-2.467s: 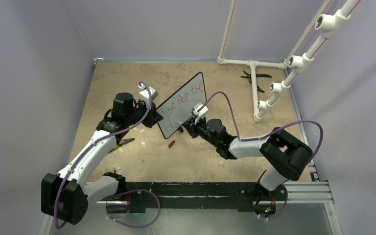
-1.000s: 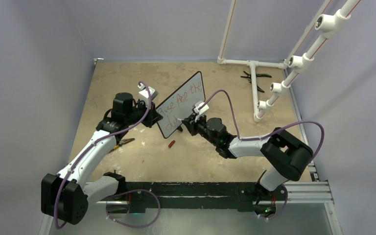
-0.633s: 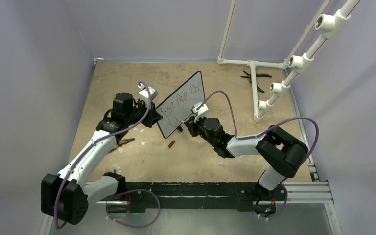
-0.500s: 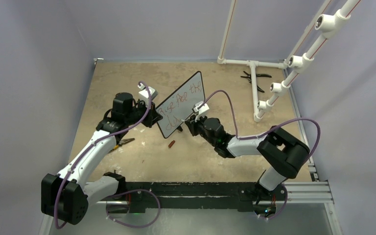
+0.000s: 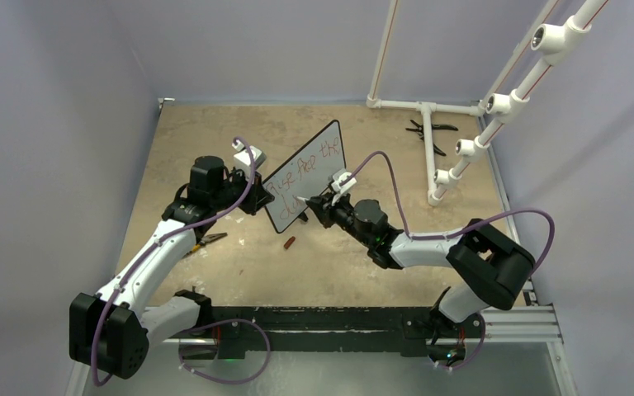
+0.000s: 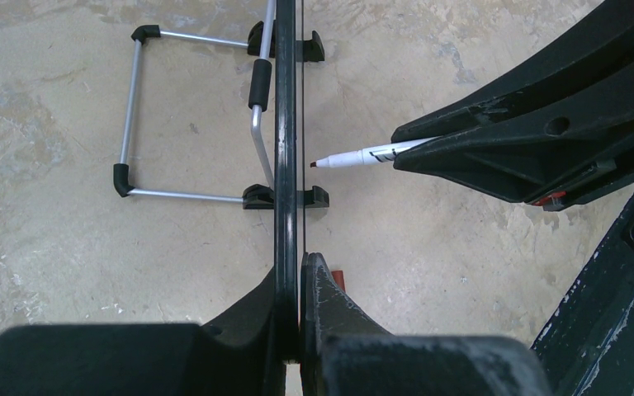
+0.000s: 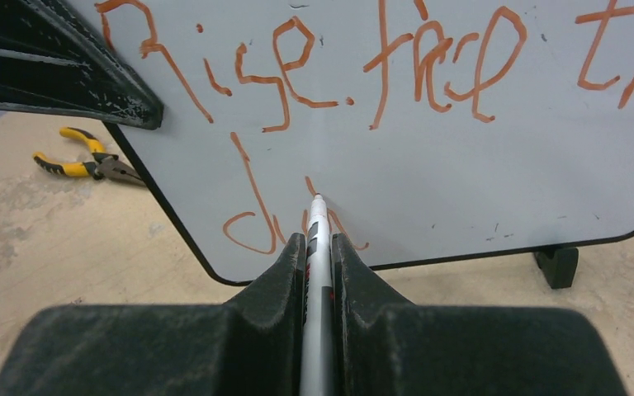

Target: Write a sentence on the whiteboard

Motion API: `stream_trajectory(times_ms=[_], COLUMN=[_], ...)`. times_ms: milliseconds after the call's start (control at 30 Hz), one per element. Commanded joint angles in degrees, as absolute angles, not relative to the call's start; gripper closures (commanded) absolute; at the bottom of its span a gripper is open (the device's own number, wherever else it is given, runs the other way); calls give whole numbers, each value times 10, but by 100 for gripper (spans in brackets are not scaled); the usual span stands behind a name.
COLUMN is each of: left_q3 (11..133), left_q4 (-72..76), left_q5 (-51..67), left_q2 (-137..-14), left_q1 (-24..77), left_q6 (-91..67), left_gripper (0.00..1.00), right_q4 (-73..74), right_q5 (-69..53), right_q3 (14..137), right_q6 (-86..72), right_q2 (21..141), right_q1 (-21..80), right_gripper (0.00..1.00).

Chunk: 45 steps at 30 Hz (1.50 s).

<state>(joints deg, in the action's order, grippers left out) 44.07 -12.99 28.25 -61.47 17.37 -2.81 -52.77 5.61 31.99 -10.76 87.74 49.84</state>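
Note:
The whiteboard [image 5: 305, 177] stands upright on the table, and my left gripper [image 5: 257, 196] is shut on its left edge. In the left wrist view that gripper [image 6: 297, 268] pinches the board's black frame [image 6: 286, 165] edge-on. The sentence [image 7: 322, 66] runs in red across the board, with a short second line started below it. My right gripper [image 7: 318, 239] is shut on a white marker [image 7: 318, 223]. The marker's tip sits at the second line, and in the left wrist view the marker [image 6: 363, 155] stops a sliver short of the board face.
Yellow-handled pliers [image 5: 206, 241] lie left of the board. A red marker cap [image 5: 290, 242] lies in front of it. A white pipe frame [image 5: 429, 148] and black pliers [image 5: 429, 132] stand at the back right. The board's wire stand [image 6: 132, 124] juts out behind it.
My right gripper has crept a little up at the lower line with the marker, and its elbow has swung slightly right. The left arm and the board have not moved.

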Motion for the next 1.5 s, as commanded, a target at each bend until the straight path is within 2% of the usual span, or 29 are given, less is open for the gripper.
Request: stream_trajectory(times_ms=[0, 1467], left_q3=[444, 444], left_q4=[-121, -122], left_q5=[316, 318], left_q2=[-601, -601], left_q1=[177, 177], left_q6=[-32, -31], left_gripper=[100, 100], right_q4=[-563, -543], right_q5=[34, 15], right_q3=[322, 357], right_q6=[-92, -91], right_q2=[870, 928], right_q1=[498, 499], right_gripper=[100, 100])
